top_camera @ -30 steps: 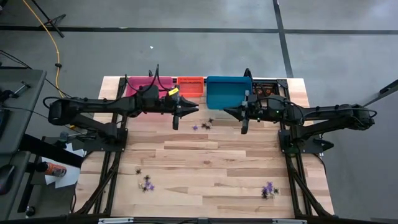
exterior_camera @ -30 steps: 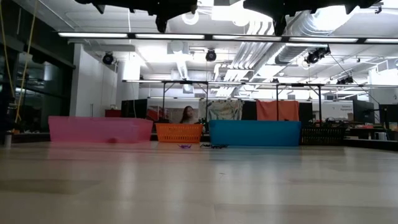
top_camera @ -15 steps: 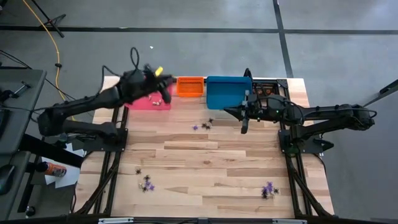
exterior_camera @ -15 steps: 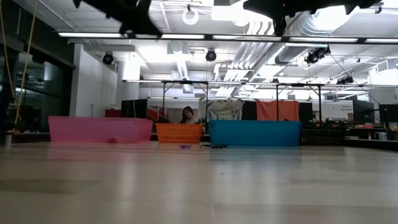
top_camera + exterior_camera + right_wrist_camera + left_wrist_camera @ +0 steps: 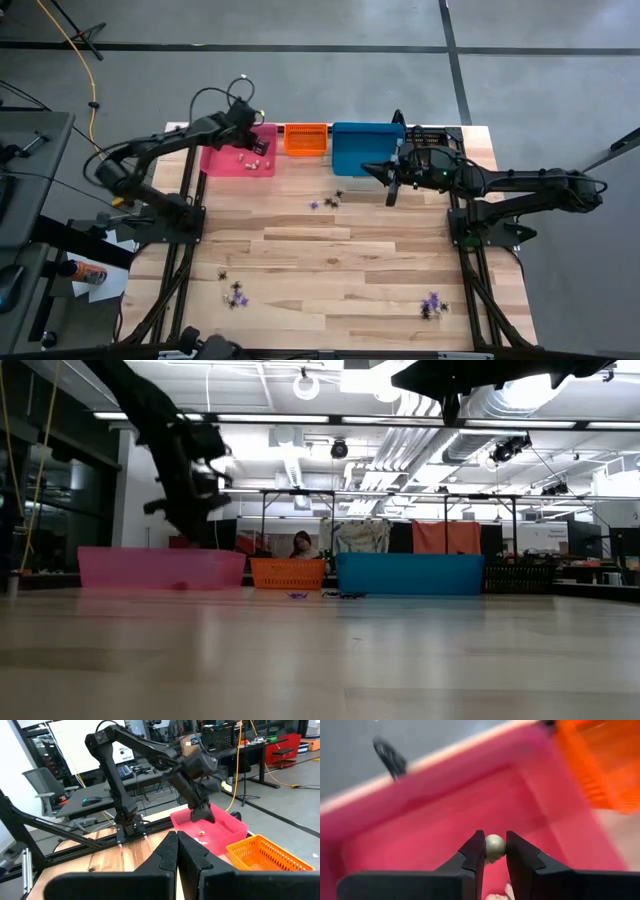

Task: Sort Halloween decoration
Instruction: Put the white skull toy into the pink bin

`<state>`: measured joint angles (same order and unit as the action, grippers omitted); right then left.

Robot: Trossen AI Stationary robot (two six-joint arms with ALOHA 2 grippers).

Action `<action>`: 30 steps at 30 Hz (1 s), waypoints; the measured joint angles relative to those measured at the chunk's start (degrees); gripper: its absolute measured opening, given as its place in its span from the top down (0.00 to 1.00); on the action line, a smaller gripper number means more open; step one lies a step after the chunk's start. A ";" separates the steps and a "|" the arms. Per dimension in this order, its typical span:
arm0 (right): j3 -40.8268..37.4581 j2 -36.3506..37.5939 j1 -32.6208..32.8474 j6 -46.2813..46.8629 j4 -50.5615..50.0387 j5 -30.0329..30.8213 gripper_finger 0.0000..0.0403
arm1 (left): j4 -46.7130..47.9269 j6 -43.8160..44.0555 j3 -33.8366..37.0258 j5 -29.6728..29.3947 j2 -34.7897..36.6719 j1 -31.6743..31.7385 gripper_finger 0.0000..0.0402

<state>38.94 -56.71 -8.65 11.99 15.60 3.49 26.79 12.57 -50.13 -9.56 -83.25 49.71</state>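
Note:
My left gripper (image 5: 494, 847) hangs over the pink bin (image 5: 228, 163), shut on a pale round trinket (image 5: 494, 845). The high view shows it above the bin's far part (image 5: 245, 135), and the right wrist view shows it well above the bin floor (image 5: 205, 816). A few pale trinkets (image 5: 257, 150) lie in that bin. My right gripper (image 5: 390, 196) is shut and holds nothing. It hovers in front of the blue bin (image 5: 365, 148), right of a small purple and black cluster (image 5: 329, 201) on the table. My left gripper pinches the pale round trinket (image 5: 494, 845) between the tips of its two fingers (image 5: 476, 851). It comes from above, pointing down into the pink bin. The trinket is lifted clear of the bin floor.
The orange bin (image 5: 306, 138) stands between the pink and blue ones, and a black bin (image 5: 428, 139) is at the far right. More trinket clusters lie near the table's near edge, one on the left (image 5: 235, 294) and one on the right (image 5: 432, 305). A person (image 5: 300, 545) is in the room behind.
My left gripper has swung from in front of the orange bin toward the table's left and far edge. It has come down over the pink bin, dropping into the low view, and it stays shut on the pale trinket.

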 joint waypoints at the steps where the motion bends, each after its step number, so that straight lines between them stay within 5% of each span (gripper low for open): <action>1: 0.00 0.00 -0.06 0.02 -0.12 0.00 1.00 | -0.04 1.31 0.00 0.02 -1.54 0.37 0.87; 12: 0.00 0.00 -0.10 2.17 -2.21 0.00 1.00 | 1.13 11.84 0.00 2.94 -10.33 3.24 0.86; 25: 0.00 0.00 -0.10 2.73 -4.66 0.00 1.00 | 0.95 10.66 -0.24 1.79 -9.88 3.21 0.62; 30: 0.00 0.00 -0.10 2.73 -4.53 0.00 1.00 | -0.05 8.46 -3.25 7.25 -4.29 3.21 0.58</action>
<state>38.94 -56.71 -8.75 14.72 11.07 3.49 26.74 21.03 -53.38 -2.30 -87.54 52.93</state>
